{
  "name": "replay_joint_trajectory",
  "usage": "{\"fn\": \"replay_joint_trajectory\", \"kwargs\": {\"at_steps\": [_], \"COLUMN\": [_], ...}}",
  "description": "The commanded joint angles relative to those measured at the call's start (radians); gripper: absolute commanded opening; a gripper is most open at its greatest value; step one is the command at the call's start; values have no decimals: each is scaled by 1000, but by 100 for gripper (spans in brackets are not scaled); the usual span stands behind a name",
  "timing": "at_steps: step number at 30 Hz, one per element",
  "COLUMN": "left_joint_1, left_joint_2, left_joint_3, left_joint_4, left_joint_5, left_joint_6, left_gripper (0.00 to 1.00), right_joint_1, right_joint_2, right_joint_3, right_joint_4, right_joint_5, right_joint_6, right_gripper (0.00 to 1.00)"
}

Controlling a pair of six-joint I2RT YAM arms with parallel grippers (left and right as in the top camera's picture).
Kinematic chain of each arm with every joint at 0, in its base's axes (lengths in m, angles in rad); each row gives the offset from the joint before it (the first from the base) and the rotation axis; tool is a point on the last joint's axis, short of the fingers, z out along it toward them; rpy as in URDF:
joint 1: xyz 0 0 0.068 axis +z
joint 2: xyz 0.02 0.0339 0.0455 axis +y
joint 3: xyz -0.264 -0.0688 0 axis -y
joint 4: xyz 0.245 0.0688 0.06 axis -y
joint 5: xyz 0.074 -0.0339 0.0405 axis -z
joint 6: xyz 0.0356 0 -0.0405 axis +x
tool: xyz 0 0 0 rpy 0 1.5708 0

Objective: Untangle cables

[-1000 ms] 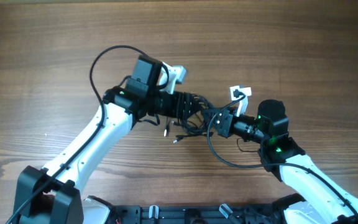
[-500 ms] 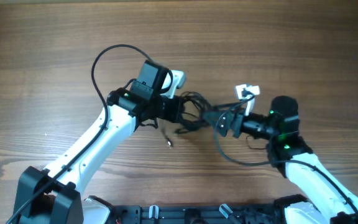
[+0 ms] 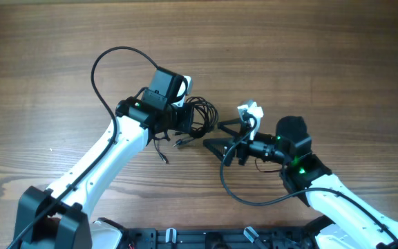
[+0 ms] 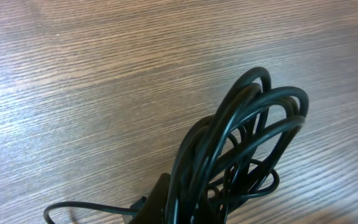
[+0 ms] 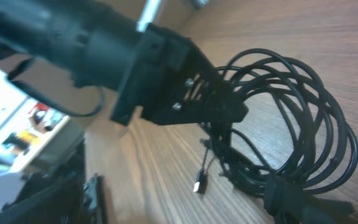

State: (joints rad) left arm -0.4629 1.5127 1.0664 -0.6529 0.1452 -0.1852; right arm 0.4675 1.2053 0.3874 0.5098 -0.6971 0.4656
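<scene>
Risk, we are judging: right gripper (image 3: 213, 135), jaws spread just beside cables (image 3: 203, 113), closing on several strands at once, dragging whole clump, tightening knot; left gripper (image 3: 187, 119) jaws pressed together, pinching cables at middle of tabletop (image 3: 309, 55). We are seeing thin dark cords bunched in overlapping loops, small plug ends (image 5: 199, 185) trailing loose

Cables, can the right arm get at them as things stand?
Probably yes: the right gripper is open, facing the cables with nothing between them. The left gripper grips the bundle's far side, leaving the near loops free.
</scene>
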Motion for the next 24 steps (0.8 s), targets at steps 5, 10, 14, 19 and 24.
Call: {"fn": "replay_joint_trajectory", "kwargs": {"at_steps": [5,10,14,19,24], "left_joint_1": [0,0,1,4,64], "left_joint_2": [-135,-138,-164,-277,-383], "left_joint_3": [11,11,11,11,11], "left_joint_4": [-2,-10,-14,-18,-83], "left_joint_5": [262,360,401,401,393], "left_joint_6": [29,29,29,29,28], "left_gripper": [4,4,4,4,4], "right_joint_1": [77,92,92,92,33], "right_joint_2": [68,105,134,134,134], "right_joint_3": [11,11,11,11,11], "right_joint_4": [9,8,-17,-76,-199], "right_joint_5": [177,182,271,513,634], "right_joint_6": [-18,-10,-5,154,349], "right_gripper": [91,65,34,5,5]}}
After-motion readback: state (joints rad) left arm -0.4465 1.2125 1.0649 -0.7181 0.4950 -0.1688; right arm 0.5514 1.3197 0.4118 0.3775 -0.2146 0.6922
